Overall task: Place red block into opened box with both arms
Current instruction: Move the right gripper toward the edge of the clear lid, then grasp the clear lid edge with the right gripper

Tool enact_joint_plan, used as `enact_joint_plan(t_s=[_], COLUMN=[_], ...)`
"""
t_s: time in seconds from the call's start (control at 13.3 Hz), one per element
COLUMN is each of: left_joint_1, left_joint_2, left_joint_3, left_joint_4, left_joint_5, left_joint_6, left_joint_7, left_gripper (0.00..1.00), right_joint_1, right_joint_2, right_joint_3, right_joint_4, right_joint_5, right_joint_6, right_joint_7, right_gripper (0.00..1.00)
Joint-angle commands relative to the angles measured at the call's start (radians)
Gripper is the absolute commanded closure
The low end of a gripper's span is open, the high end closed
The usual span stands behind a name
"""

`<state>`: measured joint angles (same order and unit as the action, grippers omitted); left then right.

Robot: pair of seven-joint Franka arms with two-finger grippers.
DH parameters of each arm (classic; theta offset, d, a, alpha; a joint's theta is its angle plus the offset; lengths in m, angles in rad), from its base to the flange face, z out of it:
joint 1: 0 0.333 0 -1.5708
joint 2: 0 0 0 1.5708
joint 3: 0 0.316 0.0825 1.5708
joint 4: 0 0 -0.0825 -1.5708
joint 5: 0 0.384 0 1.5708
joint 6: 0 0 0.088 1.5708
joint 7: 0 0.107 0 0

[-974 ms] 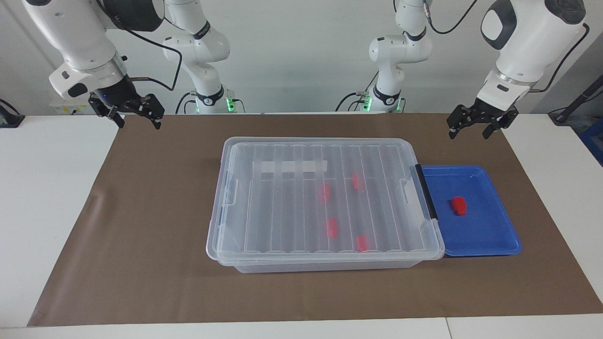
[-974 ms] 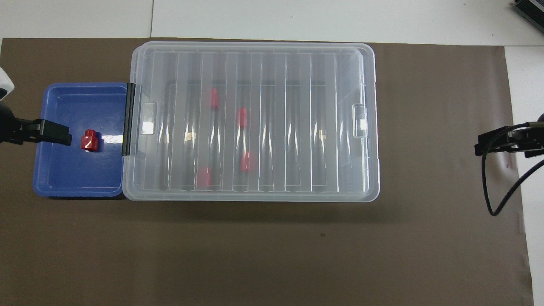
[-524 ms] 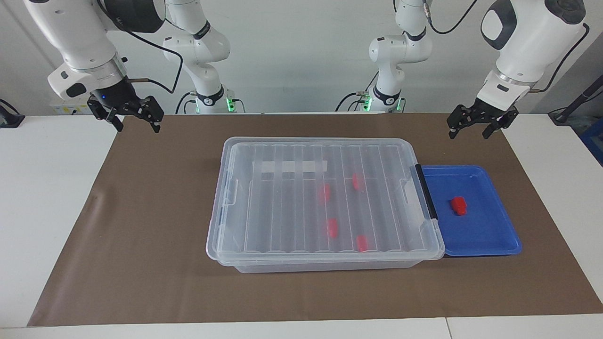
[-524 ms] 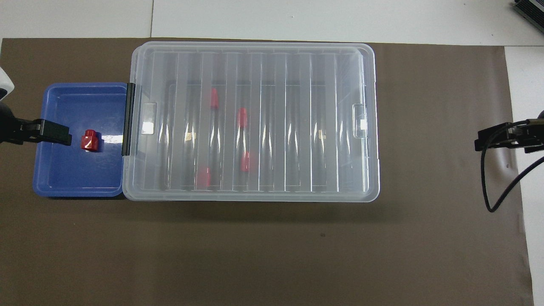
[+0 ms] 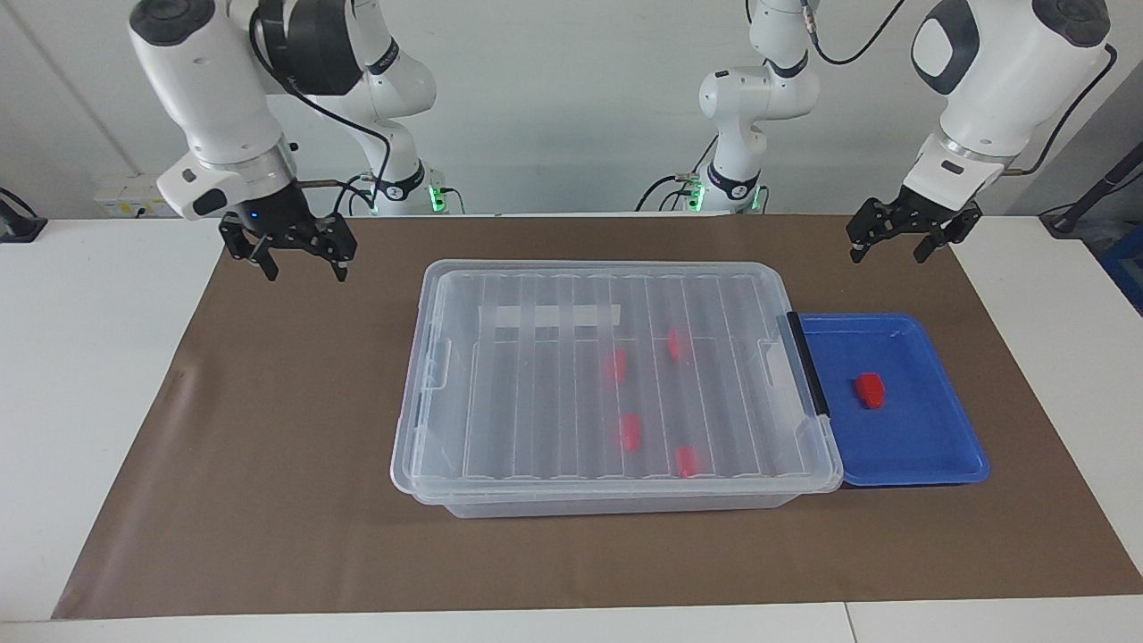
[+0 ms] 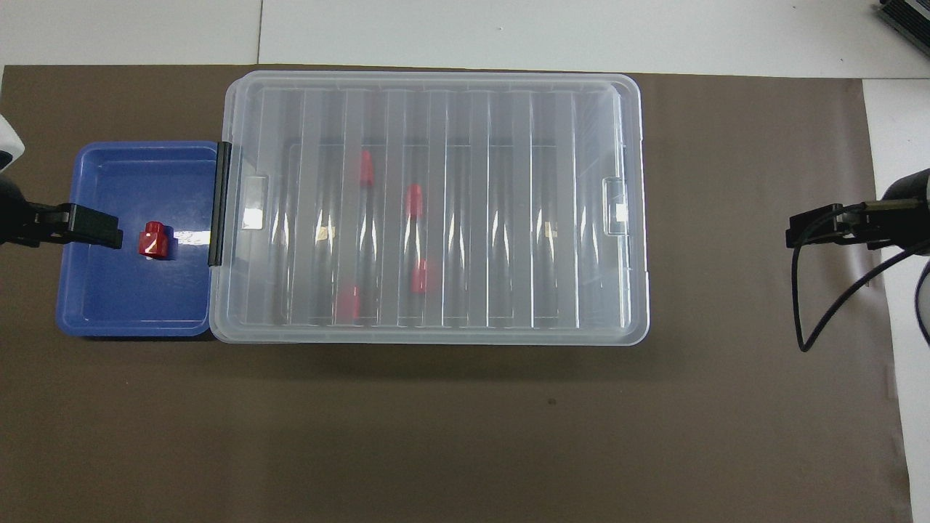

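One red block (image 5: 871, 390) (image 6: 154, 240) lies in the blue tray (image 5: 929, 446) (image 6: 109, 305). Beside the tray stands the clear box (image 5: 536, 402) (image 6: 508, 218), its ribbed lid lying flat on it. Several more red blocks (image 5: 629, 431) (image 6: 414, 200) show through the lid. My left gripper (image 5: 893, 250) (image 6: 91, 226) hangs open and empty in the air over the tray's outer end. My right gripper (image 5: 302, 266) (image 6: 814, 234) is open and empty above the mat, off the box's end toward the right arm's side.
A brown mat (image 5: 295, 429) covers the table under everything. A black latch (image 5: 808, 362) sits on the box's end next to the tray. A black cable (image 6: 828, 319) loops down from the right wrist.
The right arm has swung in toward the box and its gripper has come lower over the mat. The left arm, the box and the blocks have not moved.
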<state>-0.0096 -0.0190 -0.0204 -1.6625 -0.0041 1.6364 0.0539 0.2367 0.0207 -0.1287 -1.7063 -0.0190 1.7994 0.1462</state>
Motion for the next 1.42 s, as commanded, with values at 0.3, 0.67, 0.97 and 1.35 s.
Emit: enact_joint_plan(t_s=[0.3, 0.67, 0.97, 1.35], left_joint_1=[0.003, 0.005, 0.003, 0.003], left_joint_2=[-0.024, -0.026, -0.026, -0.026], left_joint_3=[0.017, 0.017, 0.017, 0.017], left_joint_4=[-0.013, -0.013, -0.013, -0.013], left_joint_5=[-0.010, -0.010, -0.010, -0.010], left_joint_6=[-0.013, -0.013, -0.012, -0.013], left_joint_7=[-0.009, -0.009, -0.009, -0.009], left_gripper=[0.00, 0.00, 0.00, 0.00], right_joint_1=[0.070, 0.075, 0.062, 0.056], right_joint_2=[0.171, 0.208, 0.220, 0.226], right_joint_3=[0.000, 0.000, 0.000, 0.000], right_joint_4=[0.013, -0.004, -0.007, -0.038], right_joint_5=[0.071, 0.094, 0.097, 0.097], right_joint_6=[0.233, 0.304, 0.327, 0.374], right_joint_7=[0.047, 0.036, 0.035, 0.032], right_gripper=[0.00, 0.00, 0.00, 0.00])
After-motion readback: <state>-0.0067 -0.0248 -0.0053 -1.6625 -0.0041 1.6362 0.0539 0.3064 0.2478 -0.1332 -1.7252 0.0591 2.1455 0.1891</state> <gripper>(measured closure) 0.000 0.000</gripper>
